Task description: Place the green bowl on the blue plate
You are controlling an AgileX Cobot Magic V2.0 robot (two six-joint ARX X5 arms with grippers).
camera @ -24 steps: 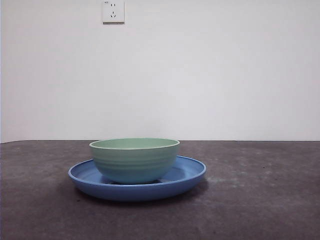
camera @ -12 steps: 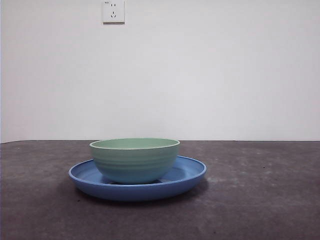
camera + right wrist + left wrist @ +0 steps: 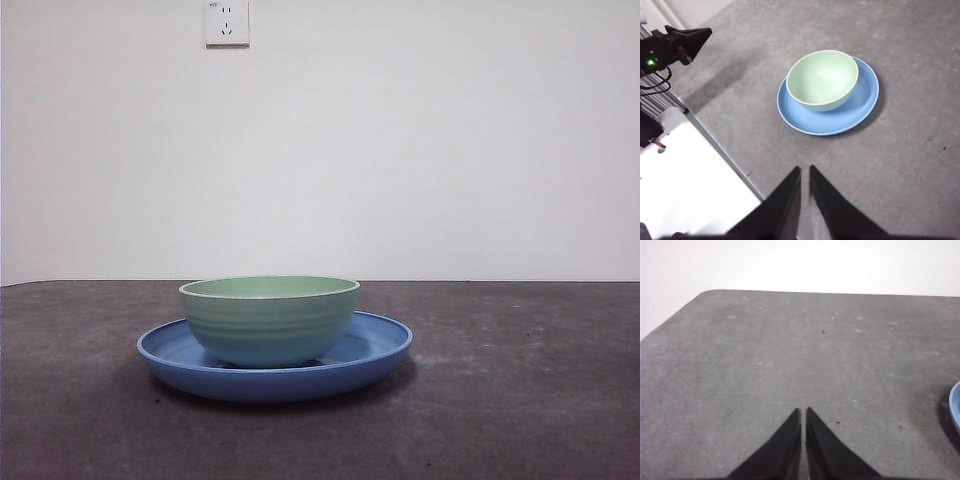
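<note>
Left hand (image 3: 803, 412) and right hand (image 3: 804, 171) hang above the table, jaws pressed together, holding nothing.

No visible change across front view frames: green bowl (image 3: 269, 320) sits in same spot on blue plate (image 3: 375, 352), no shift, no tilt. No arm enters or leaves front view. Lighting same.

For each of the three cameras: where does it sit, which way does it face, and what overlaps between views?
Front: low at table height, level at green bowl on blue plate; no robot parts.
Left wrist: above bare table; shut left pincer, plate edge.
Right wrist: high, angled down at bowl and plate; shut right pincer.
Shared: all show the plate.
</note>
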